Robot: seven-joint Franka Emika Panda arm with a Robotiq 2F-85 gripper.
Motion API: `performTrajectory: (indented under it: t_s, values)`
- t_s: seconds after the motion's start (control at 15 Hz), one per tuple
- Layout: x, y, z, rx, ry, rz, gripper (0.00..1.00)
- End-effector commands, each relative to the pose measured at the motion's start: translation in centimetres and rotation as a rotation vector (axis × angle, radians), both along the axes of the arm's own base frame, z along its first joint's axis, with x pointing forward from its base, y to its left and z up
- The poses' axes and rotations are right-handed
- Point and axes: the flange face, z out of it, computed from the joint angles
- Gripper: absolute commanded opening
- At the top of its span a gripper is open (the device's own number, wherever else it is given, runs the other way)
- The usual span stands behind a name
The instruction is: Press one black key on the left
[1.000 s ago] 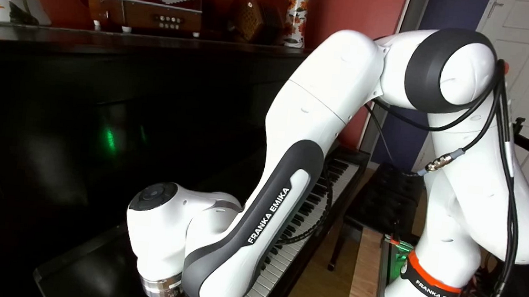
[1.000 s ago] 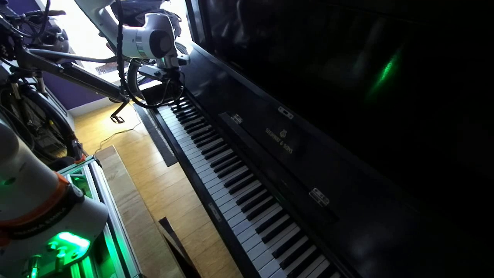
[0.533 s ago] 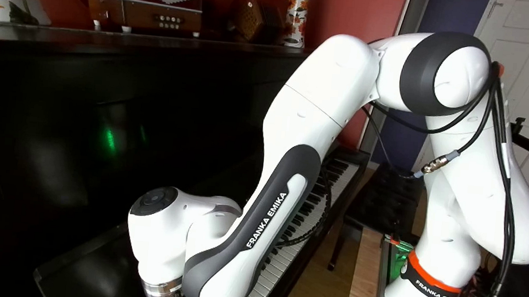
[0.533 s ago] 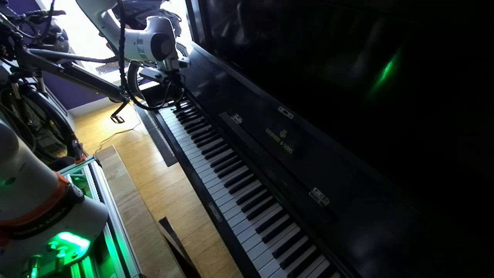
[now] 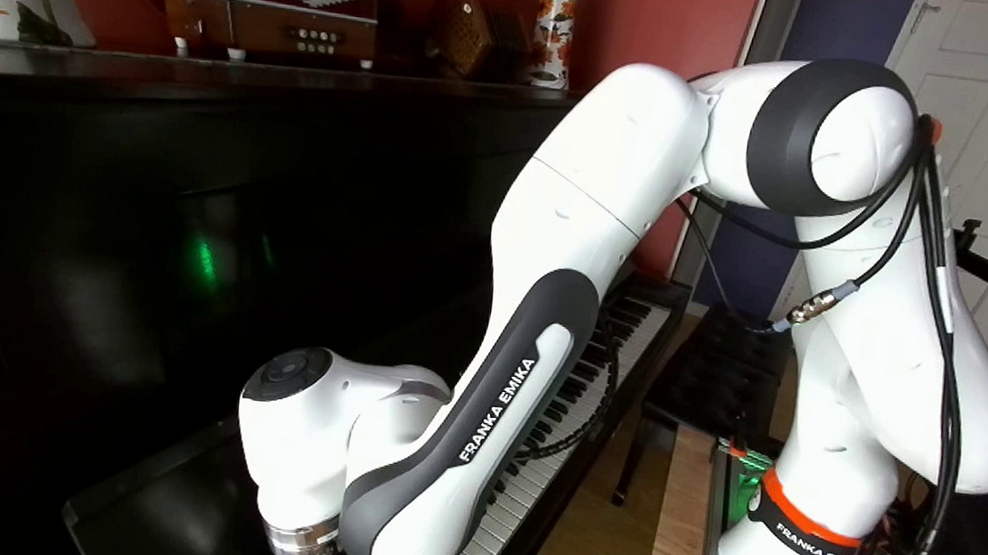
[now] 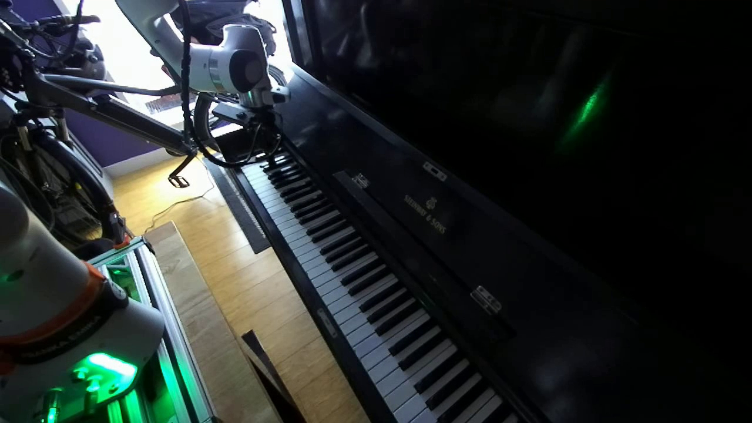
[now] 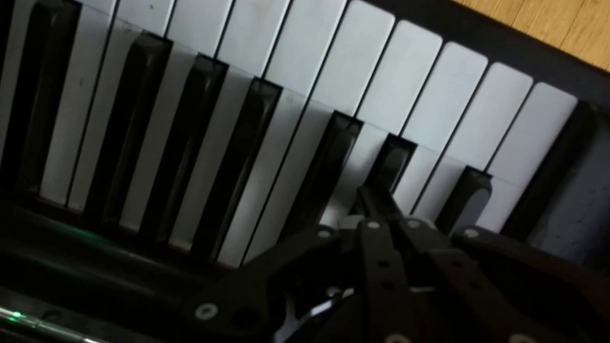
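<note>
My gripper is shut and empty, and its fingertips come together over a black key in the wrist view. The tips seem to rest on that key; I cannot tell how far it is pushed down. Another black key stands to its right, and a longer-looking black key to its left. White keys fill the spaces between and in front. In an exterior view the gripper is low at the far end of the keyboard. Elsewhere an exterior view cuts the gripper off below the wrist.
A dark end block borders the last keys. The piano's open black lid rises behind the keys. A bicycle stands beyond the far end. A black bench and an accordion on the piano top also show.
The arm and gripper have moved down a little toward the keys between one second and half a second ago. Since then they are nearly still. The gripper stays over the far end.
</note>
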Motion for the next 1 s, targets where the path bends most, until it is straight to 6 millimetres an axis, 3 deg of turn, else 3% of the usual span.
performTrajectory:
  t_s: [0.0, 0.13, 0.2, 0.27, 0.67, 0.93]
  values:
    - [0.1, 0.0, 0.9, 0.006, -0.019, 0.0, 0.0]
    - [-0.2, 0.2, 2.2, 0.019, -0.027, 0.005, 0.0]
    - [-0.2, 0.2, 2.9, 0.015, -0.031, 0.004, 0.26]
    - [-0.3, 0.3, 3.7, 0.023, -0.043, 0.007, 0.27]
    - [-2.2, -0.8, 8.5, 0.038, -0.093, 0.103, 0.71]
    - [-5.2, -2.5, 12.0, 0.053, -0.123, 0.167, 1.0]
